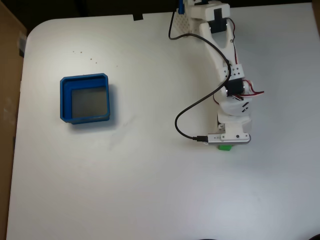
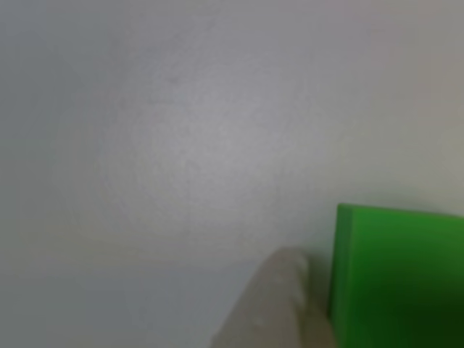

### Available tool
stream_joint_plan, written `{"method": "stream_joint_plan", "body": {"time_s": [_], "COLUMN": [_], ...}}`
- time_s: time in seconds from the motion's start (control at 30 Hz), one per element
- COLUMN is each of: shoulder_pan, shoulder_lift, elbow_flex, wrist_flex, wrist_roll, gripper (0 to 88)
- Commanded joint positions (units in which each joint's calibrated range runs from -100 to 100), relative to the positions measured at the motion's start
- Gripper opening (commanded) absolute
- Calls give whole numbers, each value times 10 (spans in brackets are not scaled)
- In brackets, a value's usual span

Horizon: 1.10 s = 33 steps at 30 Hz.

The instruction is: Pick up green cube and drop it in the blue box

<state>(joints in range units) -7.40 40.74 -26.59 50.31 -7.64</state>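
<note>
The green cube [image 1: 225, 147] lies on the white table [image 1: 150, 190] at the right, peeking out from under the arm's wrist. My gripper [image 1: 226, 143] hangs directly over it, its fingers hidden beneath the wrist in the fixed view. In the other view the cube [image 2: 395, 283] fills the lower right, and one pale fingertip [image 2: 279, 304] rests against its left face. The second finger is out of frame, so I cannot tell open from shut. The blue box [image 1: 64, 100], with its grey floor, sits far to the left.
A black cable [image 1: 187, 112] loops from the arm's base to the wrist, left of the gripper. The arm's base [image 1: 207, 15] stands at the top edge. A brown surface [image 1: 7, 75] borders the table's left side. Bare table lies between cube and box.
</note>
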Motion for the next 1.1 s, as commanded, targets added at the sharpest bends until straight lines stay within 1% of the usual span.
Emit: {"method": "stream_joint_plan", "body": {"time_s": [0.0, 0.17, 0.27, 0.7, 1.07], "shoulder_pan": [2, 3, 5, 5, 5], "shoulder_lift": [-13, -13, -13, -20, -107], "elbow_flex": [-30, -30, -30, -30, -31], "wrist_flex": [1, 2, 2, 4, 97], "wrist_roll": [2, 2, 2, 2, 3], "gripper": [121, 42, 16, 16, 16]}}
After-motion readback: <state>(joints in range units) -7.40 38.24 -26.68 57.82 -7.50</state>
